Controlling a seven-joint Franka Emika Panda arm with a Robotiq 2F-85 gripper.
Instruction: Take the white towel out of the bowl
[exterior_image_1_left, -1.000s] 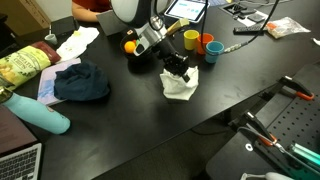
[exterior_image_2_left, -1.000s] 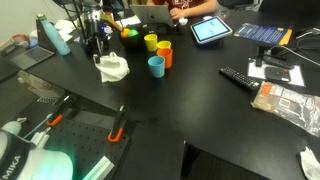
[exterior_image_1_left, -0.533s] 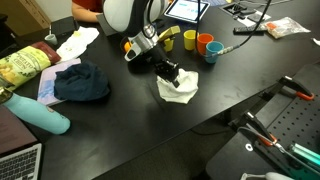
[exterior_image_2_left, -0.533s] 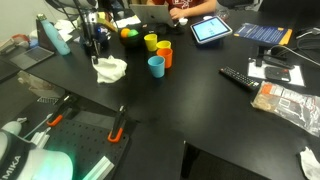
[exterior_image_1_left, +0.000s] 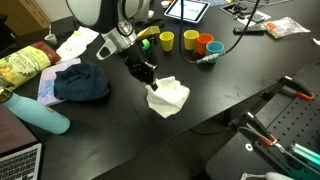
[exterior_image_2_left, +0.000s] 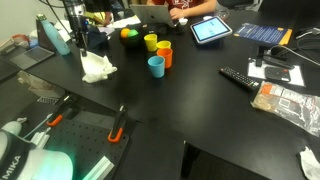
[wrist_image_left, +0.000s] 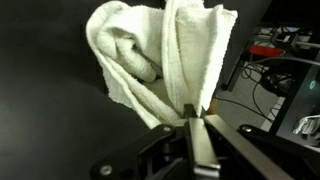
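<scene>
Robot claw pinched tight on a fold of the white towel, which hangs bunched beneath it and seems to brush the black table; no bowl lies under it, so removal looks done, leaving probably the rest of the carry and then the release

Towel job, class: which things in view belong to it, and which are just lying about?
Belong to the job: towel, claw gripping it.
Lying about: cups, blue cloth, bottle, tablet, remote.
</scene>
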